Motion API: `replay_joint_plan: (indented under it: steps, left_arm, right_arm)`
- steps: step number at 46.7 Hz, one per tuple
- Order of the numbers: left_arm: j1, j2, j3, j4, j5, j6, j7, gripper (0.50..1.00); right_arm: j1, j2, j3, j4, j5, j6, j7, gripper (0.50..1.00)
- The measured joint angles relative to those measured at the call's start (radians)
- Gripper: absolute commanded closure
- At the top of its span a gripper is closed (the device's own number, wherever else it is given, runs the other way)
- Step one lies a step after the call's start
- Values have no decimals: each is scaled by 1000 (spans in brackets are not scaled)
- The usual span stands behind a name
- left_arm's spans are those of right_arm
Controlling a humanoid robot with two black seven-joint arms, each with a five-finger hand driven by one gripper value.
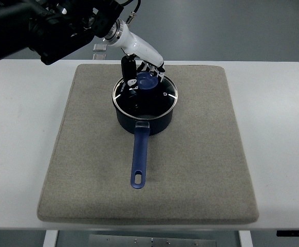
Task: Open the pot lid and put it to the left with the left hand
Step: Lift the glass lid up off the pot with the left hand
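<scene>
Reaching in from the far left, the left hand [141, 72] comes down over the pot lid [145, 95], its black fingers [127, 69] curled around the blue knob [147, 81] at the lid's centre. Whether they press the knob firmly cannot be told. This glass lid sits flat on the dark blue pot [144, 121], closing it. The pot stands on the far middle part of a grey mat [201, 170], its blue handle [139, 157] pointing toward the near side. Under the mat lies a white table [278, 128].
</scene>
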Motion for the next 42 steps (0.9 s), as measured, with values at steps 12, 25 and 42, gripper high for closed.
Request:
replay_joint_plan:
  steps: [12, 25, 42]
  left_arm:
    - [-5, 0, -3, 7, 0, 0, 0, 1000]
    - [-12, 0, -9, 10, -2, 0, 0, 1000]
    - [-11, 16, -5, 42, -18, 0, 0, 1000]
  right_arm:
    - [0, 0, 0, 0, 0, 0, 0, 583]
    - [0, 0, 0, -1, 0, 0, 0, 583]
    - [0, 0, 0, -1, 0, 0, 0, 583]
